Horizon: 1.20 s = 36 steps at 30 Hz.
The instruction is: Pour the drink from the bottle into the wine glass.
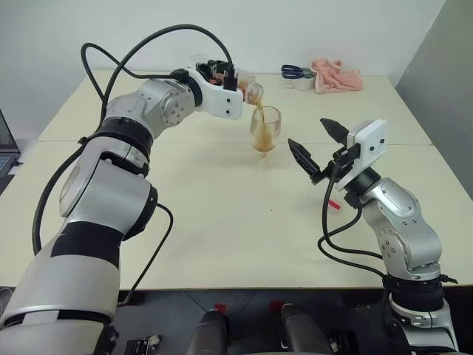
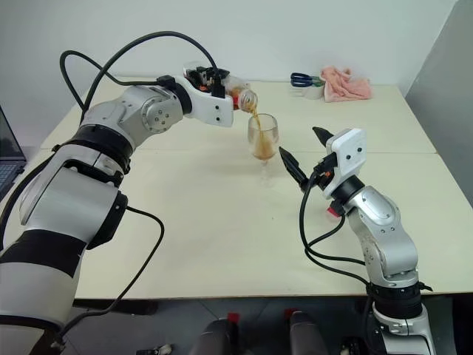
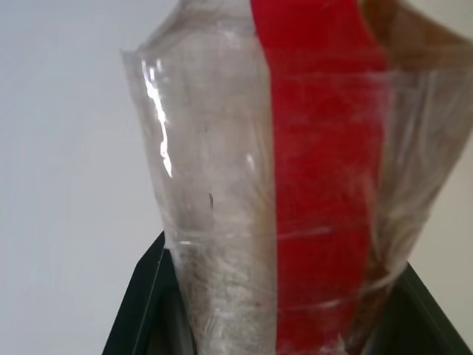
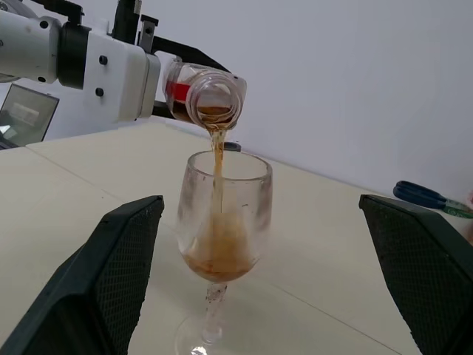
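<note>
My left gripper (image 1: 233,78) is shut on the clear bottle (image 1: 251,92), which has a red label strip (image 3: 318,163). It holds the bottle tipped, mouth down, just above the wine glass (image 1: 264,129). A thin amber stream of the drink (image 4: 217,166) falls from the open neck into the bowl, where brown liquid pools at the bottom. The glass stands upright on the table. My right gripper (image 1: 305,130) hovers open to the right of the glass, its two black fingers (image 4: 111,281) pointing toward the glass but short of it, holding nothing.
The cream table (image 1: 222,222) carries a pink cloth (image 1: 337,75) and blue-handled scissors (image 1: 295,72) at the far right. A small red object (image 1: 334,203) lies beside my right arm. A laptop edge (image 1: 6,148) shows at the far left.
</note>
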Available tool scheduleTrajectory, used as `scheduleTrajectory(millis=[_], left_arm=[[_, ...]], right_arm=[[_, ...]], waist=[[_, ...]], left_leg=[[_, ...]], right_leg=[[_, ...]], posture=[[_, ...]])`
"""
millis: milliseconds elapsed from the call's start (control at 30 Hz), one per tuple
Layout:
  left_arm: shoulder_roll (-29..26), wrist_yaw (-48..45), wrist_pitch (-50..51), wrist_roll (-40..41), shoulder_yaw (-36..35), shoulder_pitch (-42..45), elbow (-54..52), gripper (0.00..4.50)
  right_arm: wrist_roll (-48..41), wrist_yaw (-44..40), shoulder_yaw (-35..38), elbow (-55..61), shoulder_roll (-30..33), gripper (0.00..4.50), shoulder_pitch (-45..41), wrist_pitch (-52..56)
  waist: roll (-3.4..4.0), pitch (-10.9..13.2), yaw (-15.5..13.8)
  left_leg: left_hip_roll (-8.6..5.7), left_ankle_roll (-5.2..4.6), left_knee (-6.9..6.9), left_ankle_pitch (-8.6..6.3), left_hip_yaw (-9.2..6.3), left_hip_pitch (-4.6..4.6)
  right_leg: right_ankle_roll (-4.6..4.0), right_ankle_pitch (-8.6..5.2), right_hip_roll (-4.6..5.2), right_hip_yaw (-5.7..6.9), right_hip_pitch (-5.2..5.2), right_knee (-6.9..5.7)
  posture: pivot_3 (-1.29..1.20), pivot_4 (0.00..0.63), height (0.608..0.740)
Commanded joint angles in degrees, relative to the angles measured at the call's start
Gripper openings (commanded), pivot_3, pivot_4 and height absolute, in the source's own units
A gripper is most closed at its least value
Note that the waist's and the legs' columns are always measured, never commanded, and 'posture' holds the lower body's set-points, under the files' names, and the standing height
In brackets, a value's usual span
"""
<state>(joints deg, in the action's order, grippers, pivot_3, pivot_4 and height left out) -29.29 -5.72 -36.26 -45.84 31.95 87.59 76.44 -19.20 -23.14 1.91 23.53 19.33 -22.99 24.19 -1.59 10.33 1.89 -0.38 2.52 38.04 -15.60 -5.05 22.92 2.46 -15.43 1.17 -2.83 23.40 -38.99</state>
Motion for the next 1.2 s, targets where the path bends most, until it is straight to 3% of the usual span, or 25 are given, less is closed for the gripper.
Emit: scheduleTrajectory(millis=[33,867,1200], left_arm=[[-1.4,1.5,0.5,-0.4,0.3,3.0,-0.6,1.75],[-1.6,3.1,1.4,-3.5,1.6,3.9,-0.3,1.75],[1.1,-7.5,2.8,7.5,-7.1,1.1,-0.1,1.75]], right_arm=[[-0.2,0.2,0.8,1.6,-0.2,4.5,0.1,-1.6],[-0.1,0.3,0.9,1.5,-0.4,4.5,0.2,-1.7],[-0.1,0.2,1.0,1.3,-0.2,4.5,0.1,-1.5]], waist=[[0.0,0.0,0.0],[0.0,0.0,0.0],[0.0,0.0,0.0]], left_leg=[[0.0,0.0,0.0,0.0,0.0,0.0],[0.0,0.0,0.01,0.0,0.0,0.0],[-0.01,0.0,0.03,0.0,0.0,0.0]], right_leg=[[0.0,0.0,0.0,0.0,0.0,0.0],[0.0,0.0,0.0,0.0,0.0,-0.02],[0.0,0.0,0.01,0.02,0.0,-0.02]], posture=[[0.0,0.15,0.74],[0.0,0.15,0.74],[0.0,0.15,0.74]])
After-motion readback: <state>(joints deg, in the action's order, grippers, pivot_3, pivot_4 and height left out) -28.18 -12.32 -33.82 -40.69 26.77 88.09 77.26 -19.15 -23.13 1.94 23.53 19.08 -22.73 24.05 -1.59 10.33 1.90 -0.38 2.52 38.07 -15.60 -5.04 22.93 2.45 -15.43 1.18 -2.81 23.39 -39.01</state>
